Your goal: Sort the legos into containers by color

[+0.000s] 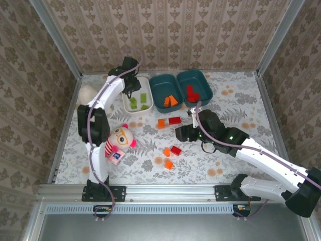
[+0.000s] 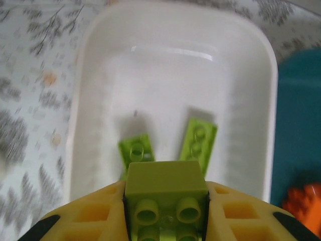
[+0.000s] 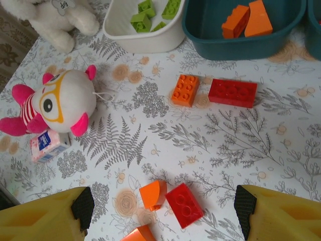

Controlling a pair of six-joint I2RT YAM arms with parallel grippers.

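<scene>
Light green legos [image 1: 143, 98] lie in the white tray [image 1: 149, 86], the leftmost of three containers set in a row on the far side of the table [image 1: 235, 100]. The middle teal tray [image 1: 161, 86] holds orange legos [image 1: 172, 100], and the right teal tray [image 1: 203, 81] holds red legos [image 1: 192, 94]. Five loose pieces lie on the table: an orange brick [image 3: 184, 90] just beside a long red brick [image 3: 232, 93] near the trays, and closer to the arms a small red brick [image 3: 184, 204] with two orange pieces by it. A striped pink doll [image 3: 55, 108] lies to their left, and a white teddy bear [image 3: 50, 17] sits beyond it beside the white tray. The left pincer [image 2: 165, 201] hovers over the white tray, clamped on a light green brick [image 2: 165, 175]. The right pincer [image 3: 160, 221] hangs above the nearer pieces, its fingers wide apart.
</scene>
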